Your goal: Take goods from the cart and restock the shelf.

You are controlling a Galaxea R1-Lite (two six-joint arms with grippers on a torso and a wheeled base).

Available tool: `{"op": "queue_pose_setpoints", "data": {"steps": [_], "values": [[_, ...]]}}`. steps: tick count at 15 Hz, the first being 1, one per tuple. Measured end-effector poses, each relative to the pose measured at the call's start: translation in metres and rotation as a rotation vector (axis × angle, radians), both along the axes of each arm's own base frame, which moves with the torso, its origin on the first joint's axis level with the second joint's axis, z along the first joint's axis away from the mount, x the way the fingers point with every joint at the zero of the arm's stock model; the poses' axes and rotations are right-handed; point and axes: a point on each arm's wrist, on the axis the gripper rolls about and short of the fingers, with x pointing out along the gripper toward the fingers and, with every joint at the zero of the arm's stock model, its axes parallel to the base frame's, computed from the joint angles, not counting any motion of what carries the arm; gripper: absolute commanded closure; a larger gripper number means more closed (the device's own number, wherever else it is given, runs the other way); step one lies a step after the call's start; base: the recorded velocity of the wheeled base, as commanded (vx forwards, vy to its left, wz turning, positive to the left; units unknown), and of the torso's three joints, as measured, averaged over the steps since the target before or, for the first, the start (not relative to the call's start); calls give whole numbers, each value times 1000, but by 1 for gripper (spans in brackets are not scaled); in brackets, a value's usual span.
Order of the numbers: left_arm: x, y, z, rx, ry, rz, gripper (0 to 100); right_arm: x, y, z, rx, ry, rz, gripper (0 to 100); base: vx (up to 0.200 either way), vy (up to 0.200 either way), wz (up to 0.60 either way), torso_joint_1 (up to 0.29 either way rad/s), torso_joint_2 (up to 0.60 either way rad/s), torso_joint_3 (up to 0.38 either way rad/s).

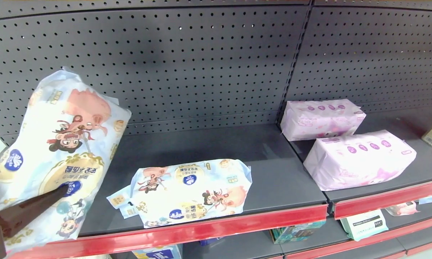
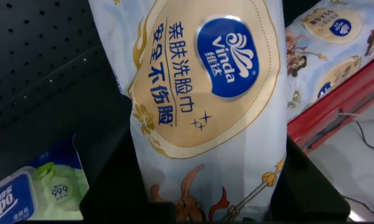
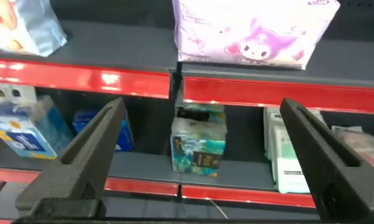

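**Operator:** Where's the tissue pack [image 1: 61,151] now?

**Guide:** Your left gripper [image 2: 196,168] is clamped on it, holding it tilted up at the left end of the shelf [image 1: 273,172], near the matching pack [image 1: 187,192] lying flat at the front edge.

**Operator:** How should I set it down?

**Guide:** I'd lower it flat onto the bare board left of that pack. Release only once the board carries it. Your right gripper [image 3: 202,106] hangs spread and empty, facing the lower shelves [image 3: 143,185].
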Motion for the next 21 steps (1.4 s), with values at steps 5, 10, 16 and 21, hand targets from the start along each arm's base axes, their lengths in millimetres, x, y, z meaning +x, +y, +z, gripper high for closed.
{"op": "queue_pose_setpoints", "data": {"steps": [5,10,16,21], "values": [[29,-13,7,51,0,-102,100,-2,0,-1,47,-8,7,0,0,0,0,0,0,0],[70,-19,12,148,-74,-125,100,-2,0,-1,46,-10,10,0,0,0,0,0,0,0],[116,-18,19,319,-123,-218,100,-2,1,-1,47,-10,19,0,0,0,0,0,0,0],[155,-23,17,438,-156,-319,100,-2,1,-1,48,-10,20,0,0,0,0,0,0,0]]}}
